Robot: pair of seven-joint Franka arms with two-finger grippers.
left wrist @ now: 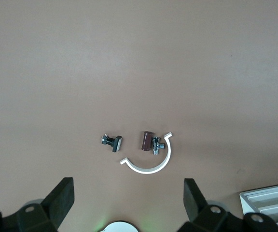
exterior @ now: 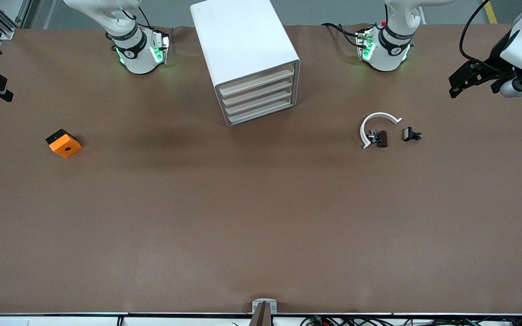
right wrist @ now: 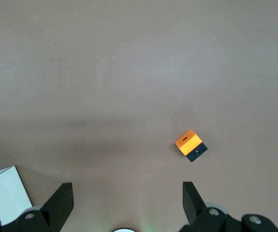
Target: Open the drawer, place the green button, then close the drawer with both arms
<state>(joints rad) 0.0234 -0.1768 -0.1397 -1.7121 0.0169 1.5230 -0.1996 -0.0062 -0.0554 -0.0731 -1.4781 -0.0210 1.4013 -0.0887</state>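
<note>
— Where was the drawer [exterior: 261, 112]?

— At the bottom of the white cabinet [exterior: 243, 40], lowest of four alike trays with pale fronts. It sat pushed in, flush with the three above it. The cabinet itself stood on the brown counter [exterior: 261, 217] between the two arm bases, its front turned toward the front camera and angled a little to the left arm's end.

— And the claws?

— Neither touched the cabinet. The left claw [left wrist: 128, 189] hung over the counter well off toward the left arm's end from the cabinet, its black fingers [left wrist: 64, 195] spread wide and nothing between them. The right claw [right wrist: 127, 191] hung over the counter well off toward the right arm's end from the cabinet, equally released and empty.

— What else lay about?

— Toward the left arm's end from the cabinet, and nearer the front camera than its front, lay a white arc [exterior: 378, 117]. A small brown part [exterior: 382, 138] with a bit of metal on it rested inside the arc's curve, just beside one end. A small black part [exterior: 411, 134] lay a little farther from the cabinet, apart from the arc.

— Anything at the opposite end?

— An orange block [exterior: 65, 143] with a hole in its top and a black side, well apart from the cabinet toward the right arm's end, also nearer the camera than the cabinet's front.
</note>
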